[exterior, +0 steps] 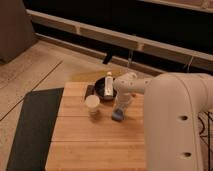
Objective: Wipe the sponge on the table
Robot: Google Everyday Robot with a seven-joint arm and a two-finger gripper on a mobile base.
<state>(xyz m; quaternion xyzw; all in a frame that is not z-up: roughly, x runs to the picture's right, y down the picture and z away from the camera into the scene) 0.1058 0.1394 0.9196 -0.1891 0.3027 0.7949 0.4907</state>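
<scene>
Bearing down with gripper (120,110) on sponge (118,117), near cup (92,105), to keep it flat against table (85,145) for wiping, likely — clamped or loose, cannot tell.

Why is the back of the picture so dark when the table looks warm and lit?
Camera view: the light reaches the table and the white arm, while the wall behind lies in shadow. The claw is low over the table, at the sponge beside the cup.

Dim warm light, dark bg; gripper (120,110) at sponge (117,117) on table (90,145)
</scene>
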